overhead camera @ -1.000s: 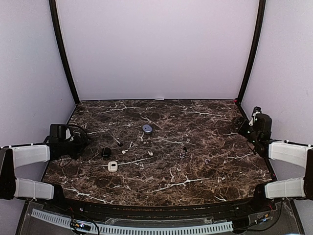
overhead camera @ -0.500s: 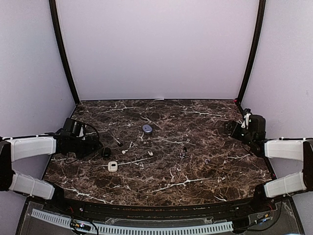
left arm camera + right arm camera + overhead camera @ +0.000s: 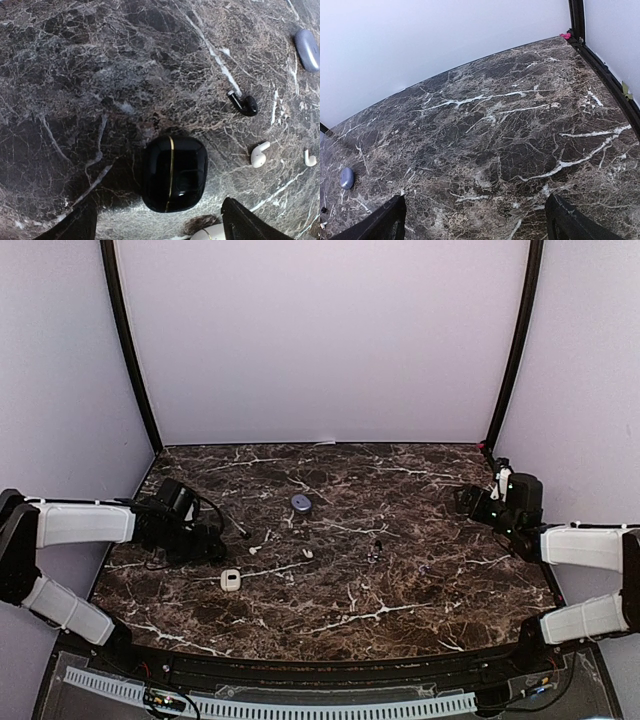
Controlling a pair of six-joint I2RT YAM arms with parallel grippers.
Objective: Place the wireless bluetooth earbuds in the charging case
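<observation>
The top external view looks from above and behind the arm bases, down and forward over the whole bench (image 3: 400, 620) to the back wall (image 3: 320, 340). The left wrist view hangs close over the bench, facing almost straight down, with the black case (image 3: 174, 173) just ahead of the left end effector (image 3: 162, 227). The right wrist view looks low and far across the bench from the right end effector (image 3: 480, 222). All three views share the lavender case (image 3: 346, 177).

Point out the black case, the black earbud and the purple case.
black case (image 3: 175, 175), left wrist view, middle of its glossy top
black earbud (image 3: 248, 105), left wrist view, its rounded head
purple case (image 3: 301, 502), top external view, middle of its top
</observation>
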